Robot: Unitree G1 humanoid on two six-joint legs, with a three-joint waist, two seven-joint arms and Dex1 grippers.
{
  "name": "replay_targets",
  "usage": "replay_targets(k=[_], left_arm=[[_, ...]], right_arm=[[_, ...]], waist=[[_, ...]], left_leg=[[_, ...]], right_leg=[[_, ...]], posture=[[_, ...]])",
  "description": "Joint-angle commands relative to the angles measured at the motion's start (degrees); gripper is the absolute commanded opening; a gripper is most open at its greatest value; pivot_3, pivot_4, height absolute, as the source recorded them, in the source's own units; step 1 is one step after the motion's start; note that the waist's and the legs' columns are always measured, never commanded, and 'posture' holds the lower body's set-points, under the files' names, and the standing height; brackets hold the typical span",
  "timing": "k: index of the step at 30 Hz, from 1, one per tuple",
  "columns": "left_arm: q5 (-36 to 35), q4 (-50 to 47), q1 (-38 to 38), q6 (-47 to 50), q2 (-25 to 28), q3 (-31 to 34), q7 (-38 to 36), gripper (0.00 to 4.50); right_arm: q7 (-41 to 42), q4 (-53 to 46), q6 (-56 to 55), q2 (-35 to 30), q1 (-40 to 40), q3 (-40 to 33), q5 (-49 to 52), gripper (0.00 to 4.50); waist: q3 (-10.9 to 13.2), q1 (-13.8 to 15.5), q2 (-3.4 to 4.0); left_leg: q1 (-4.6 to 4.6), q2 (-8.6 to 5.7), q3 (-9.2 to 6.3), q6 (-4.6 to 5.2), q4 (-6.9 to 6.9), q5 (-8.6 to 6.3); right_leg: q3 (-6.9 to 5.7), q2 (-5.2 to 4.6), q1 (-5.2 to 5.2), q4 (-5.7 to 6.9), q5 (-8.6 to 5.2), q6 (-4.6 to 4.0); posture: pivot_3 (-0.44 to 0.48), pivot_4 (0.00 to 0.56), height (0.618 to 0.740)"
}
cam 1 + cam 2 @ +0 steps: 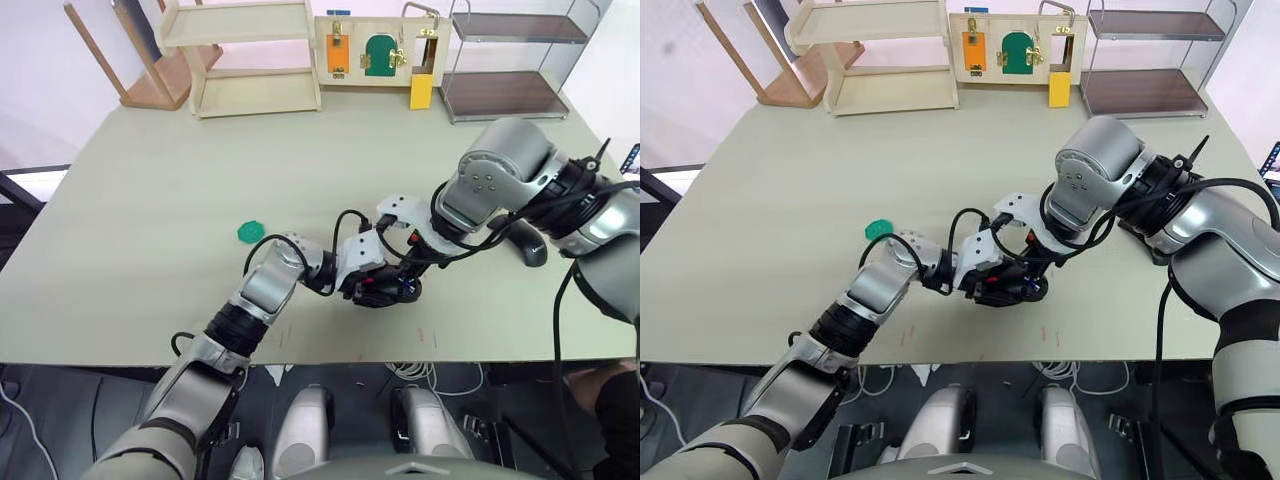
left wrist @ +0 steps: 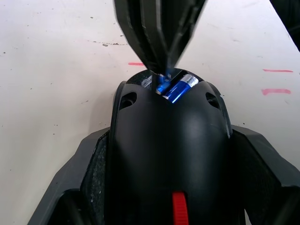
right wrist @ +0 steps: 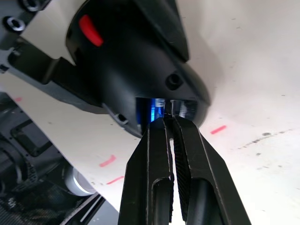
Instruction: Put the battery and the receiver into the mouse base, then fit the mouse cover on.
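Left jaws [image 2: 168,197] clamp mouse base [image 2: 168,140]; battery [image 2: 178,88] inside, at right jaws' [image 3: 168,118] tips.

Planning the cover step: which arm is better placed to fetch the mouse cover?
Probably the right. The mouse cover lies on the table on the robot's right, beside the right arm. The left gripper clamps the mouse base and should keep steadying it; the right gripper would only need to withdraw.

No readable text, brand, number or sign anywhere I look. My battery [image 2: 177,88] shows blue wrap, print illegible. Red dashes [image 2: 277,71] on the table [image 1: 150,200]: plain marks, no characters.
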Motion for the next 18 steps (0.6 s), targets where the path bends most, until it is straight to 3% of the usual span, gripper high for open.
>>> replay_targets(k=[1,18], left_arm=[[0.6,-0.8,1.3,1.4,0.8,-1.3,0.1,2.99],[-0.3,-2.0,1.7,2.8,2.2,-0.8,0.2,2.99]], right_arm=[[-0.1,-0.3,0.3,-0.2,-1.8,-1.0,-0.3,0.0],[0.1,-1.2,0.3,0.9,-1.0,-1.4,-1.2,0.0]], waist=[[0.0,-0.3,0.0],[0.0,-1.0,0.0]], left_leg=[[0.0,0.0,0.0,0.0,0.0,0.0],[0.0,0.01,-0.01,0.0,-0.03,0.0]], right_leg=[[0.0,0.0,0.0,0.0,0.0,0.0],[0.0,0.01,-0.03,0.0,-0.01,0.0]], posture=[[0.0,0.15,0.74],[0.0,0.15,0.74]])
